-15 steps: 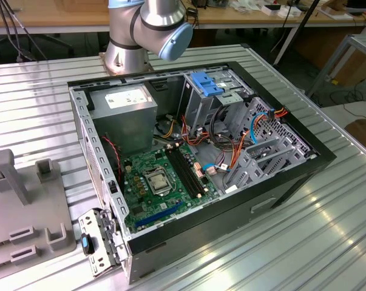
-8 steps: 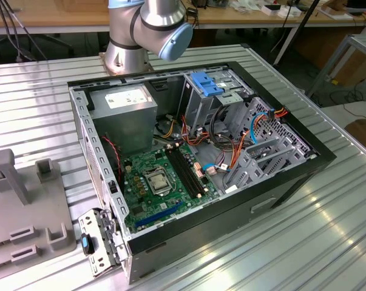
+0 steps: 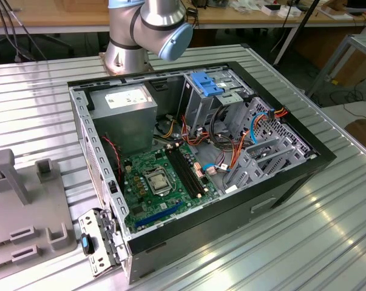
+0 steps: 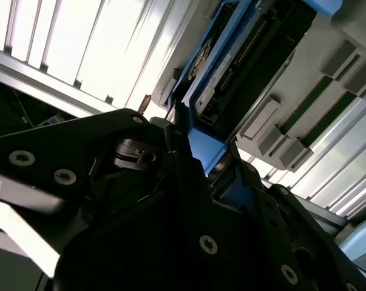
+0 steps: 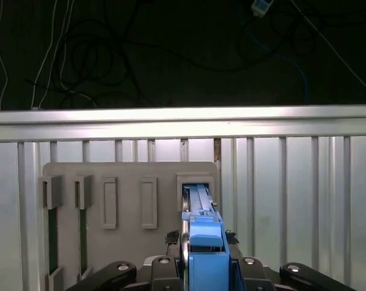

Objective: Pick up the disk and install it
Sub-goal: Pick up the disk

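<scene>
One disk (image 5: 205,242), one computer case (image 3: 243,221) (open), one rack (image 5: 128,206), apparently five slots (image 5: 109,203).

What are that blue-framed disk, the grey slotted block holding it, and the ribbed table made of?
Disk: its blue frame looks like matte moulded plastic, evenly coloured. Grey block: probably plastic too, dull with soft-edged slots. Table: likely aluminium, silvery ribs with bright glare.

Cables (image 3: 234,159) crowding drive cage (image 3: 274,148), case (image 3: 201,237) top open
</scene>
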You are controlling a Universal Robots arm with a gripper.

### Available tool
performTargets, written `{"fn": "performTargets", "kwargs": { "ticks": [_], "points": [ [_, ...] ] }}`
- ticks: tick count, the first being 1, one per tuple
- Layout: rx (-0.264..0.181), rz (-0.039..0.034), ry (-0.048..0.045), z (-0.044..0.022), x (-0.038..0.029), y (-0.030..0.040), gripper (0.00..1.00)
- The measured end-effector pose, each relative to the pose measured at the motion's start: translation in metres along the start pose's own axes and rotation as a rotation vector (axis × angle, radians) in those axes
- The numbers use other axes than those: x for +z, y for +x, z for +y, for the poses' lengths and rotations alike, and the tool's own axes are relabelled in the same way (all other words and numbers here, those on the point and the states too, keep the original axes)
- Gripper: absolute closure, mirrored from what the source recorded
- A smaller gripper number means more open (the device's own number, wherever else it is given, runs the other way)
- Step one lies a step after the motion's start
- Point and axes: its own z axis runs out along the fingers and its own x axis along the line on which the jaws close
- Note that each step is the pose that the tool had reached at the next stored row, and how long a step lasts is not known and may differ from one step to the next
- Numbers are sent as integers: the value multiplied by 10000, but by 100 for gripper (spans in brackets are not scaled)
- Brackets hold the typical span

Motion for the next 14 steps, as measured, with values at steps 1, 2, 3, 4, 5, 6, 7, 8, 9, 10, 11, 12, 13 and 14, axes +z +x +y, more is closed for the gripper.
{"fn": "performTargets", "kwargs": {
  "ticks": [1,2,3,4,5,6,7,8,9,10,11,12,13,14],
  "points": [
    [0,11,1,-1,-23,0,63],
    [0,23,0,-1,-44,0,63],
    [-1,33,1,-2,-62,0,63],
    [-1,45,1,-3,-85,-1,63],
    [-1,54,1,-3,-104,-1,63],
    [-2,68,1,-5,-135,-1,63],
    [-2,83,2,-6,-178,-2,63],
    [-3,93,1,-7,-208,-2,63],
    [-3,104,2,-8,-235,-2,63],
    [-4,116,2,-8,-260,-3,63],
    [-4,128,2,-9,-282,-3,63],
    [-4,142,4,-10,-307,-4,63],
    [-5,155,4,-11,-329,-4,63],
    [-6,181,3,-13,-369,-5,63]
  ]
}}
